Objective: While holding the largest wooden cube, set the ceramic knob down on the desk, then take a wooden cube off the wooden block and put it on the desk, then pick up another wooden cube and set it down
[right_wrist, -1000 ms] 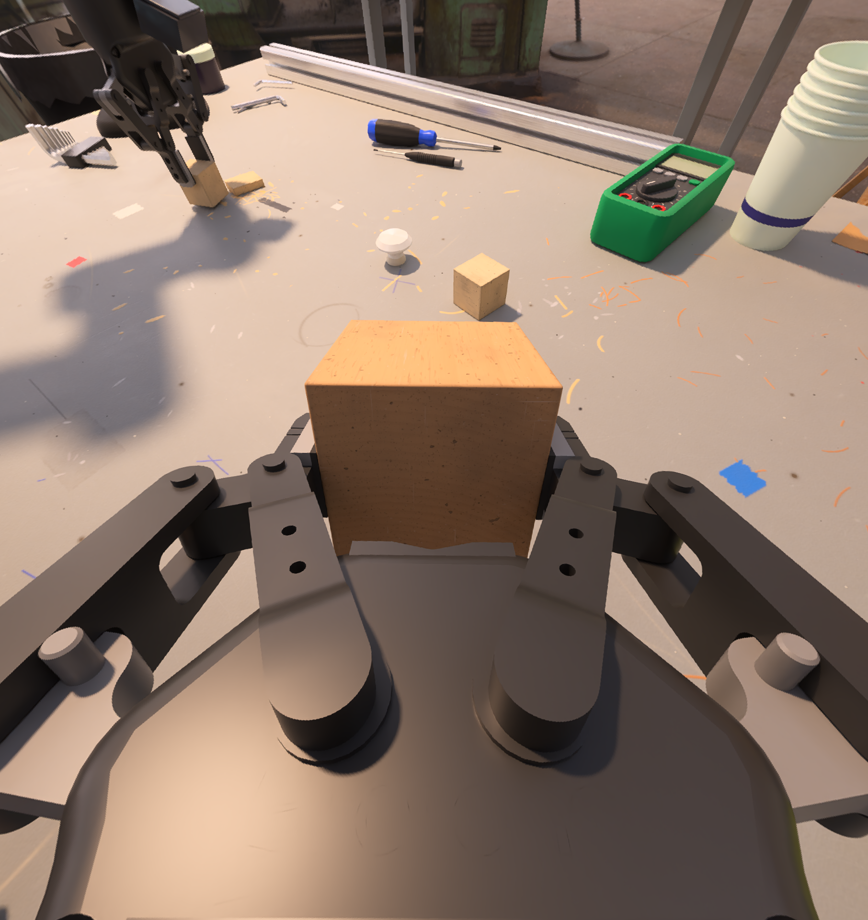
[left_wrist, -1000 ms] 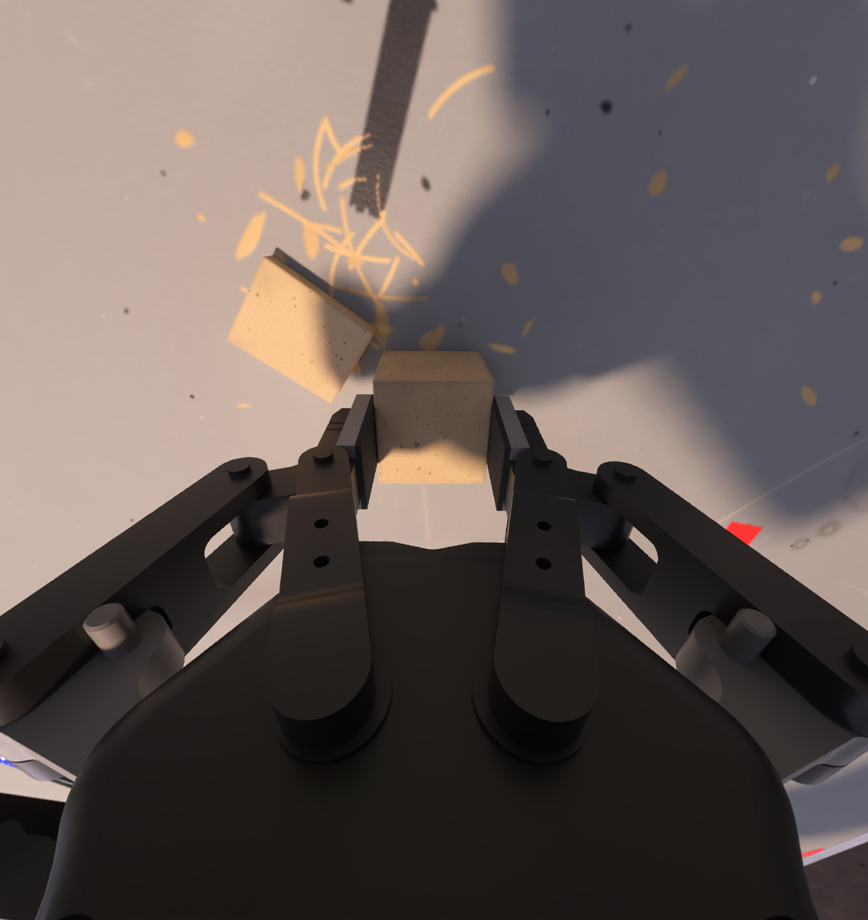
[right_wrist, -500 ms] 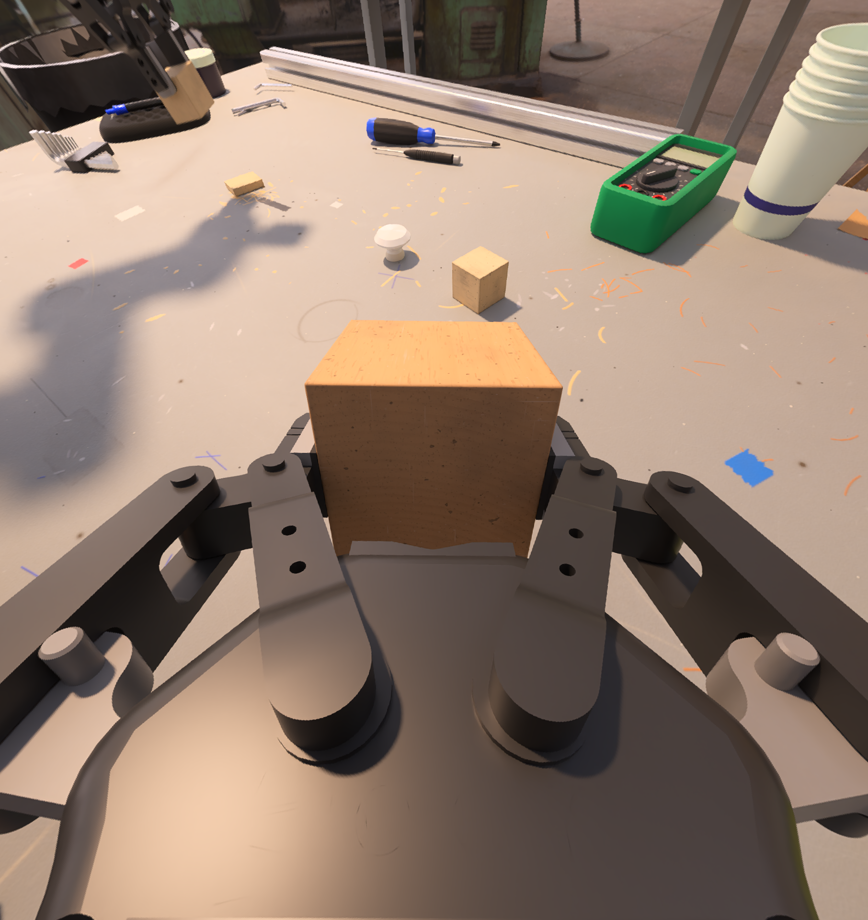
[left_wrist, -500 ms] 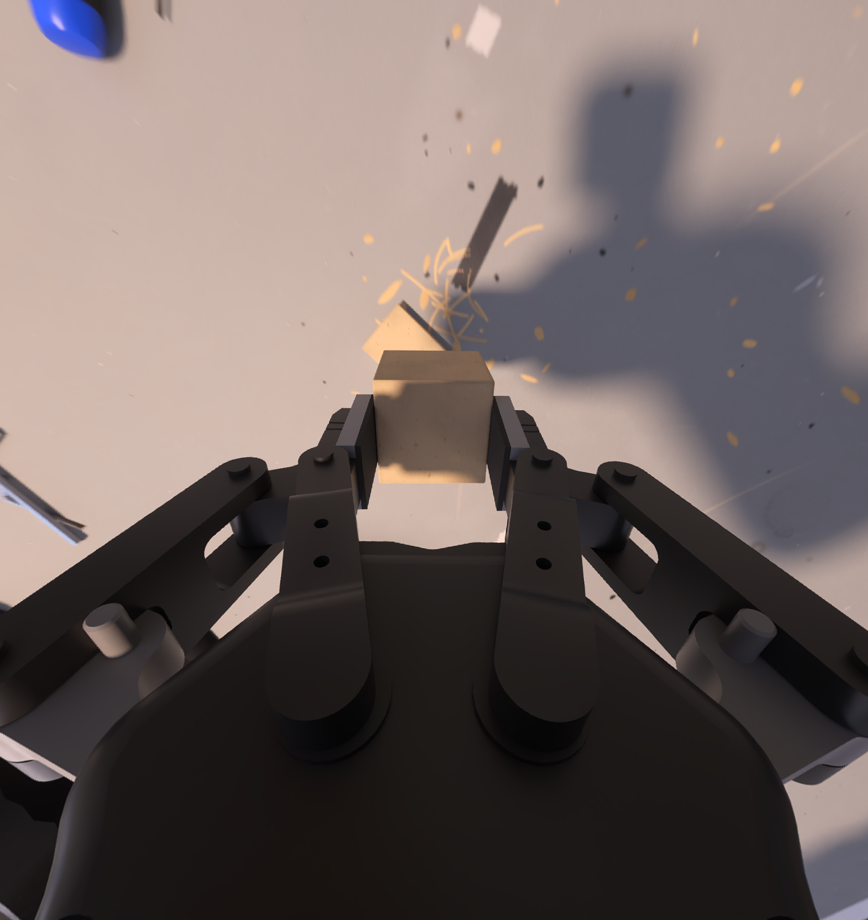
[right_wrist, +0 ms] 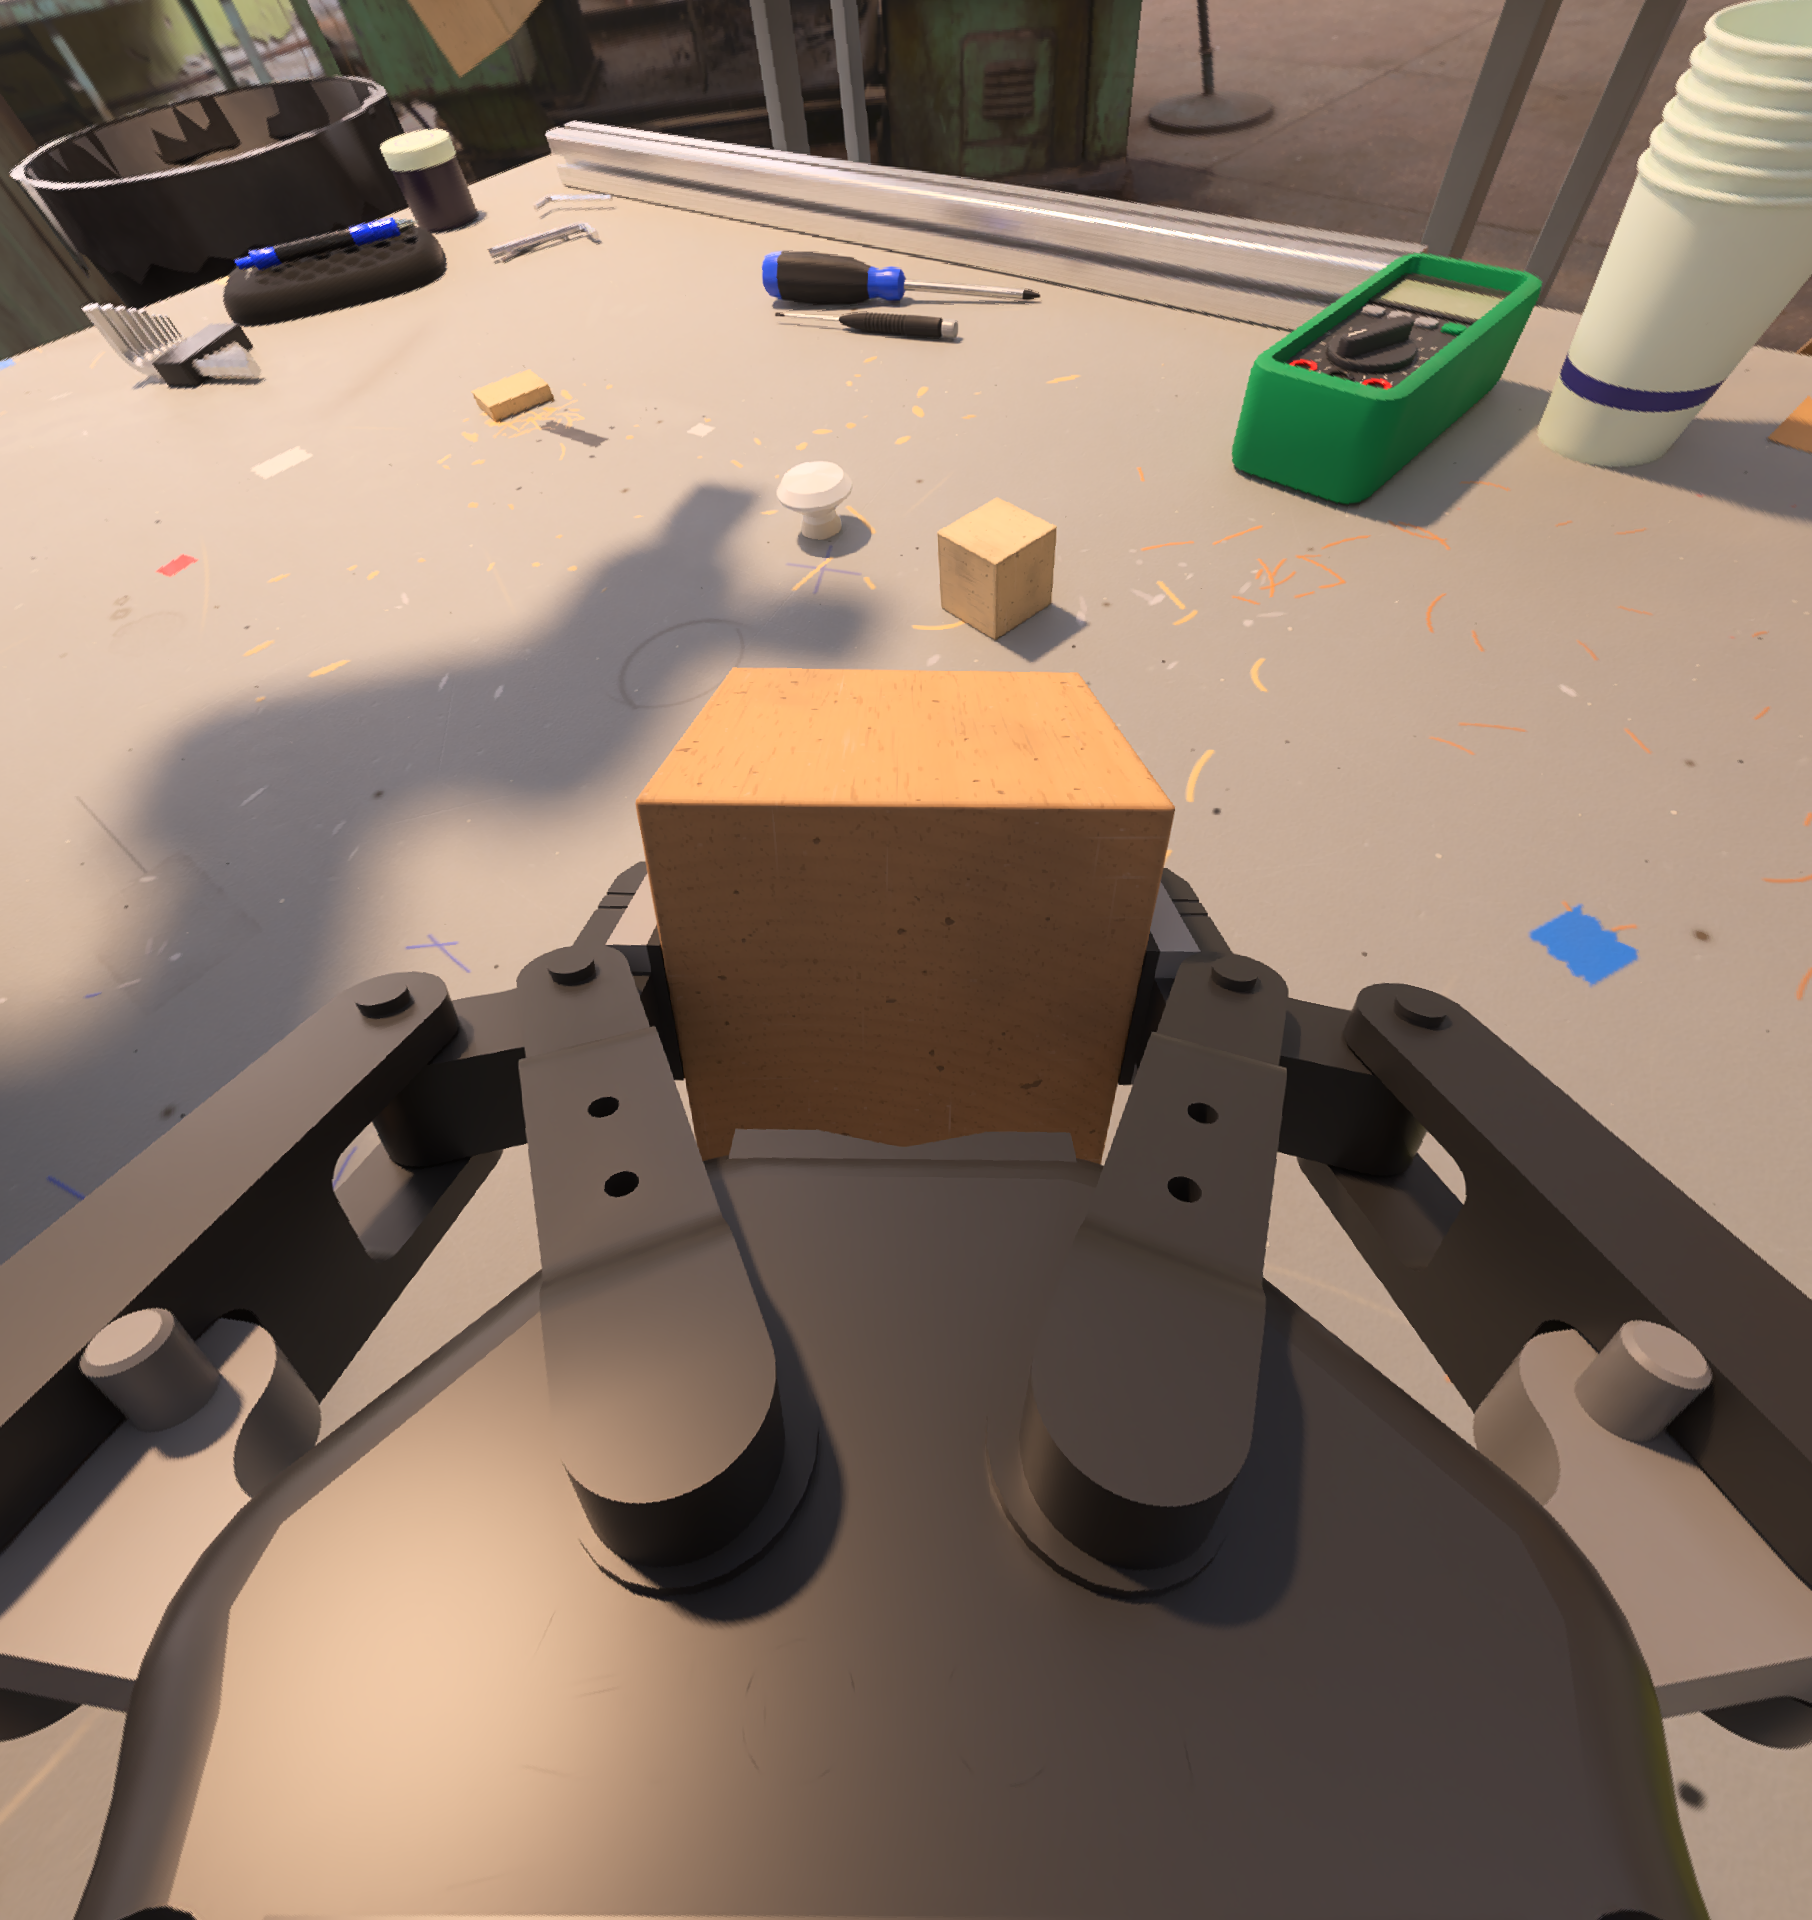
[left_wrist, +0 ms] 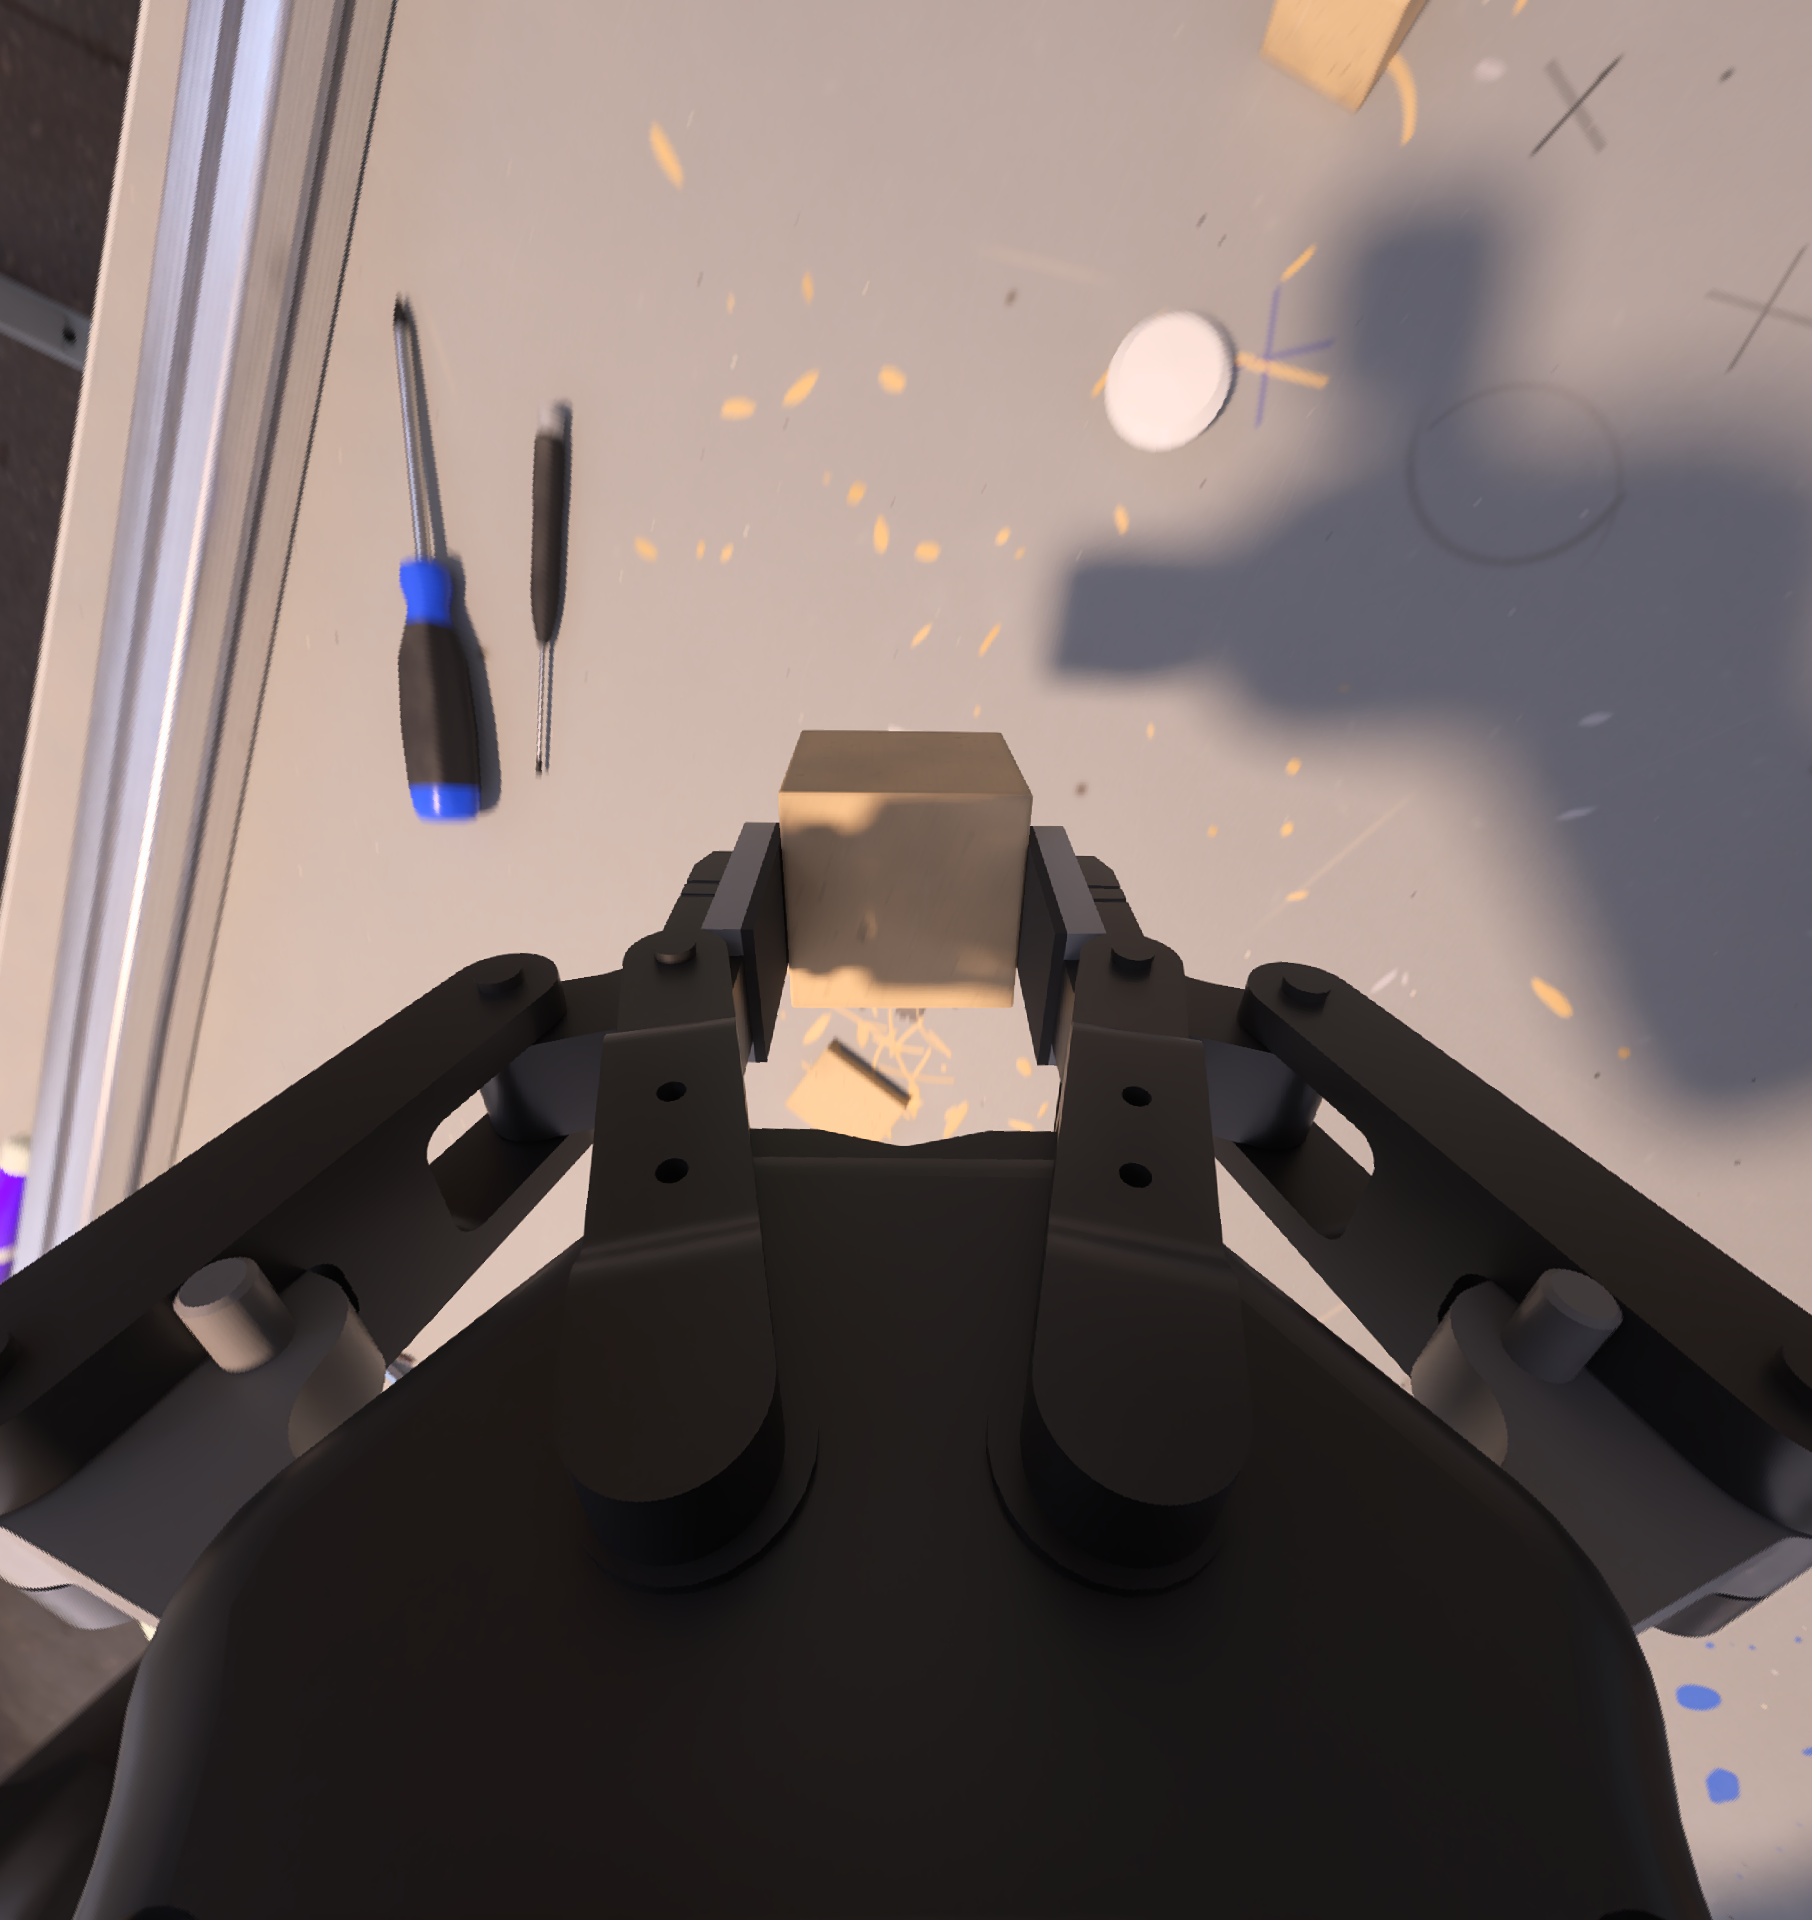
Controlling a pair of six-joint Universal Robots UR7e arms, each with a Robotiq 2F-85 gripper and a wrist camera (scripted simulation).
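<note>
My left gripper [left_wrist: 902, 868] is shut on a small pale wooden cube [left_wrist: 904, 883] and holds it high above the desk. The flat wooden block [left_wrist: 842, 1093] lies on the desk far below, seen between the fingers. The white ceramic knob [left_wrist: 1167, 379] stands on the desk ahead to the right, and another small wooden cube [left_wrist: 1333, 42] sits beyond it. My right gripper [right_wrist: 907, 914] is shut on the largest wooden cube [right_wrist: 907, 935], held above the desk. The right wrist view shows the knob [right_wrist: 814, 497], the small cube [right_wrist: 995, 564] and the bare block [right_wrist: 512, 395].
Two screwdrivers [left_wrist: 434, 675] lie beside an aluminium rail [left_wrist: 206, 416] at the desk's edge. In the right wrist view a green multimeter [right_wrist: 1385, 374], stacked paper cups [right_wrist: 1723, 229], a black bin [right_wrist: 206, 177] and a hex key set [right_wrist: 169, 348] line the far side.
My left gripper has lifted the small cube off the wooden block, risen high and swung toward the screwdrivers and the knob. The right gripper has stayed put with the large cube.
</note>
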